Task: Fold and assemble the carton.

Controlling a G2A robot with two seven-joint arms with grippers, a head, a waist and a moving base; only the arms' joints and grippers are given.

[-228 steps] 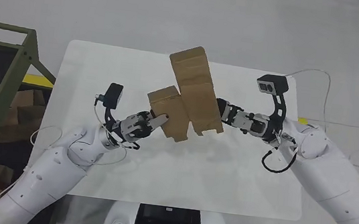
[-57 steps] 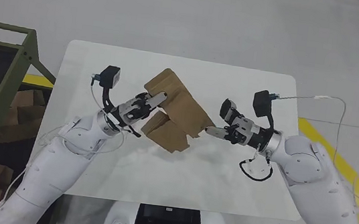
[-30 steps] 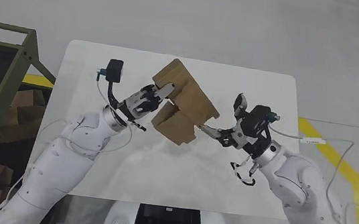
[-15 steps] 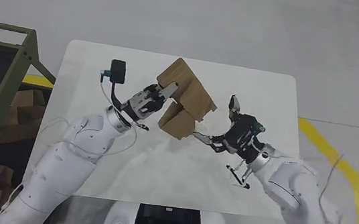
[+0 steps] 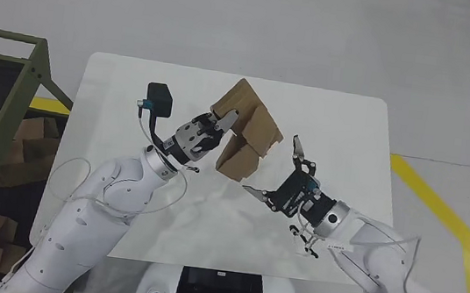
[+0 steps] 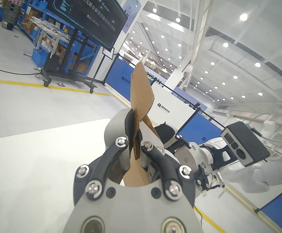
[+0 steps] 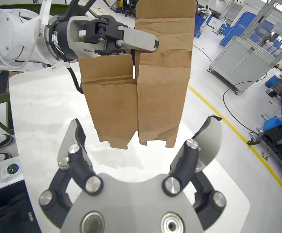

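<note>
While it hangs above the white rectangular table (image 5: 344,124), the flattened brown cardboard carton (image 5: 247,130) is pinched at an upper panel by the left gripper (image 5: 224,126), whose fingers are clamped tight on the sheet. Its creased panels and ragged lower flaps dangle away from that grip. Facing the carton's free lower edge, the right gripper (image 5: 272,164) has its fingers spread wide with nothing between them, clear of the cardboard. Out past the left arm, a green metal frame (image 5: 11,101) stands beside the table.
</note>
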